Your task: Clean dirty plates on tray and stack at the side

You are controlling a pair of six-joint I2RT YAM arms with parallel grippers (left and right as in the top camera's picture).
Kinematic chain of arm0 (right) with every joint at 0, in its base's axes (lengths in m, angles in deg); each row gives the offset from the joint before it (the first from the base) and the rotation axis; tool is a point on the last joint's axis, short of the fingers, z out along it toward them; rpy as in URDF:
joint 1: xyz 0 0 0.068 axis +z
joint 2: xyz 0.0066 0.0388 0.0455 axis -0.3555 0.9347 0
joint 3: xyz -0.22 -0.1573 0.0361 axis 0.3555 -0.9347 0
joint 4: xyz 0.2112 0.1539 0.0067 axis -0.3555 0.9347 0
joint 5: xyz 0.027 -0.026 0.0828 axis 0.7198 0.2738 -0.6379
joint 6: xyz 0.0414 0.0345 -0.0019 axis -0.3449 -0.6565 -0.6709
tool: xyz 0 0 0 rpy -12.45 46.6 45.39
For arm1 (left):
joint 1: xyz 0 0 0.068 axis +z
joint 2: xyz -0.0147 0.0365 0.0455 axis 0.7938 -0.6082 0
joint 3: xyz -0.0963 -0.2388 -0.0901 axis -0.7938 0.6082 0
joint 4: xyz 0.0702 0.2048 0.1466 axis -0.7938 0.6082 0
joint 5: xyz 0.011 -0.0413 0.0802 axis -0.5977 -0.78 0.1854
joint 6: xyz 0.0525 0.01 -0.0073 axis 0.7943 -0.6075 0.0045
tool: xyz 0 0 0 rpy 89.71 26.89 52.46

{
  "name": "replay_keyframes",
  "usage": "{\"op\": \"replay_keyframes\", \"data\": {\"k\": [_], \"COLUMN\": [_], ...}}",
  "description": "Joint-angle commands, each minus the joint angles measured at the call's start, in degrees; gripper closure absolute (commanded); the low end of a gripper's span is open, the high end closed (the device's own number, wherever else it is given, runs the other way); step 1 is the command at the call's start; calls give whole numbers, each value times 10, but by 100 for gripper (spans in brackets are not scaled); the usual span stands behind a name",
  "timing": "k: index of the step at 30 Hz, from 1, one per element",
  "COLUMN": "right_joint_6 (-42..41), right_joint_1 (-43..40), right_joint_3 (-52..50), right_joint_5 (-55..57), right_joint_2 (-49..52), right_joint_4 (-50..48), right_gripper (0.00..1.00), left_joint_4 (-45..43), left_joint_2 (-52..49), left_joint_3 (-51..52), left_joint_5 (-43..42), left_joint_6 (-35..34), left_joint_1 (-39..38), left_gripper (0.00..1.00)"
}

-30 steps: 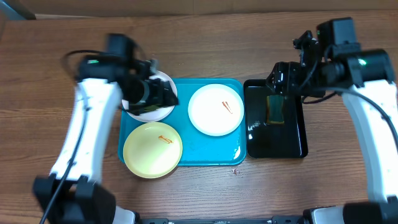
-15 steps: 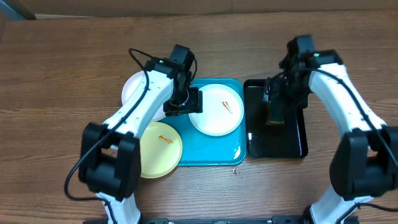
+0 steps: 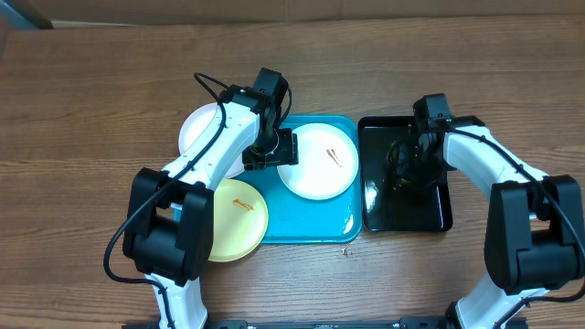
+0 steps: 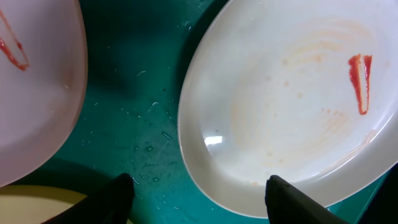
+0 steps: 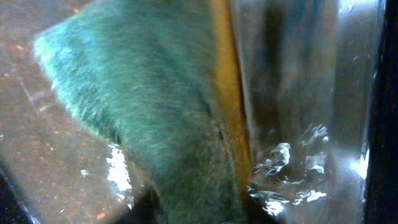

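Note:
The turquoise tray (image 3: 315, 224) holds a white plate (image 3: 320, 169) with an orange-red smear (image 4: 360, 81). A second white plate (image 3: 203, 135) overlaps the tray's back left corner. A pale yellow plate (image 3: 233, 219) with a smear overlaps its front left. My left gripper (image 3: 274, 151) (image 4: 202, 199) is open low over the tray, and its fingers (image 4: 118, 199) straddle the near rim of the smeared white plate (image 4: 286, 106). My right gripper (image 3: 405, 166) (image 5: 199, 211) is down in the black tray, shut on a green and yellow sponge (image 5: 155, 106).
The glossy black tray (image 3: 430, 215) stands right of the turquoise one and holds water that glints around the sponge. Brown wooden table (image 3: 91, 91) surrounds both trays. A small speck (image 3: 345, 249) lies on the wood in front of the turquoise tray.
My left gripper swung right from the back left plate to the rim of the smeared white plate. My right gripper came down into the black tray and closed on the sponge.

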Motion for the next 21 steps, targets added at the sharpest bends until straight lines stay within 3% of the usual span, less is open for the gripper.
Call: {"op": "replay_keyframes", "data": {"k": [1, 2, 3, 5, 8, 12, 21], "right_joint_6": [-4, -4, -4, -4, -1, 0, -2], "right_joint_1": [0, 0, -1, -1, -1, -1, 3], "right_joint_3": [-14, -8, 1, 31, 78, 93, 70], "right_joint_5": [-16, -26, -37, -52, -53, -15, -2], "right_joint_2": [0, 0, 0, 0, 0, 0, 0], "right_joint_4": [14, 29, 48, 93, 144, 124, 73], "right_gripper": [96, 96, 90, 70, 58, 41, 40], "left_joint_4": [-4, -4, -4, -4, -5, -1, -38], "left_joint_2": [-10, -10, -10, -10, -10, -10, -10], "left_joint_3": [2, 3, 3, 3, 3, 4, 43], "left_joint_5": [8, 8, 8, 8, 8, 8, 33], "left_joint_6": [-8, -8, -8, -7, -8, -8, -21], "left_joint_1": [0, 0, 0, 0, 0, -5, -28], "left_gripper": [31, 31, 31, 30, 30, 32, 33]}}
